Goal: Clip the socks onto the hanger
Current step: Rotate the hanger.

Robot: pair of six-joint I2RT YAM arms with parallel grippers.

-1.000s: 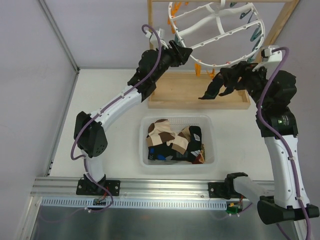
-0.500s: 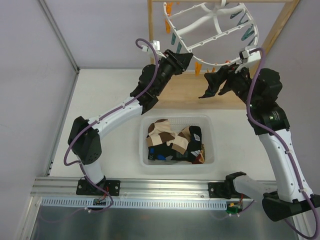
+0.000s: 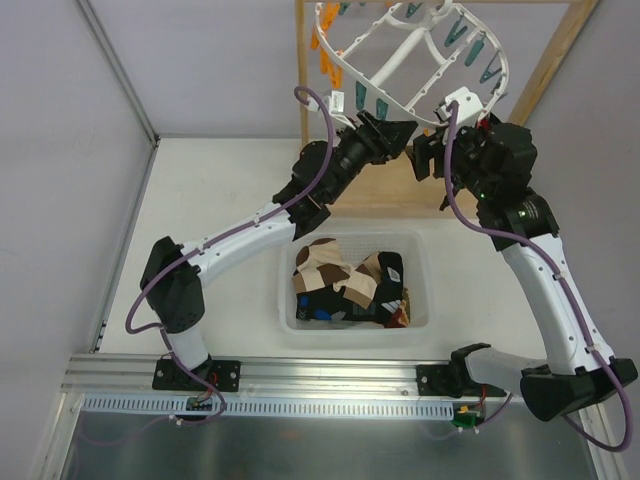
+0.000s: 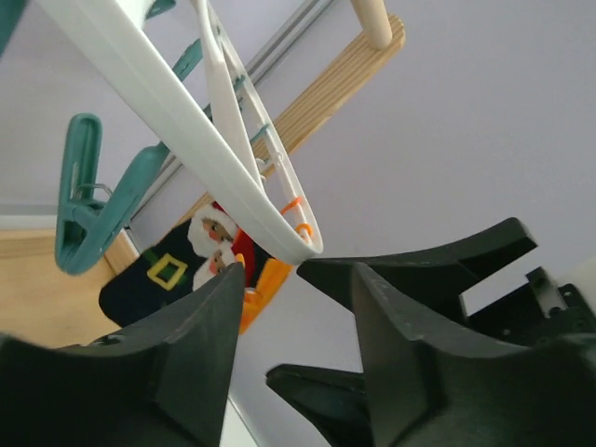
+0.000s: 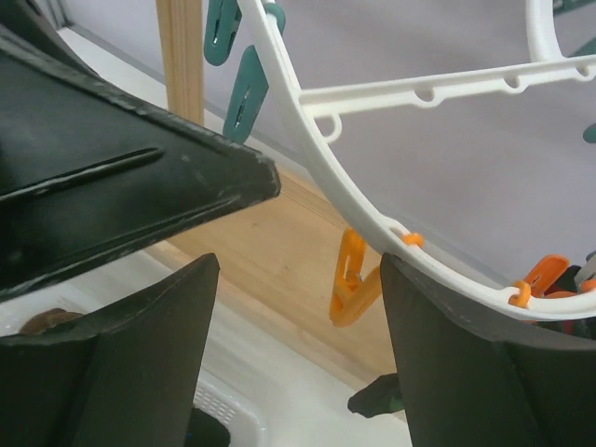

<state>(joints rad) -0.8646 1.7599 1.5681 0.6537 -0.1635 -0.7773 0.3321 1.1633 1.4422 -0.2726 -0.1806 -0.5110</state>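
The large white plastic oval hanger (image 5: pixel 466 86) hangs tilted at 12 o'clock in the overhead view, inside the tall wooden frame (image 3: pixel 565 45). The soft tan, brown and white banded socks (image 3: pixel 325 262) lie heaped in a white plastic basket (image 3: pixel 288 290) toward 6 o'clock, well apart from both arms.

The left gripper (image 4: pixel 298 279) is parted and grips nothing, with the hanger's rim just above its gap. The right gripper (image 5: pixel 298 270) is spread wide and bare, facing it from 3 o'clock.

A black Santa-patterned sock (image 4: pixel 177 270) shows beyond the left finger; what holds it cannot be told.

The socks look light and limp, so a pinch at the cuff should give a peg most cloth. The hanger likely swings when nudged.

Room is tight: teal pegs (image 4: pixel 79 200) and an orange peg (image 5: pixel 349 279) dangle near the fingers, and the frame posts close in at 10 and 2 o'clock.
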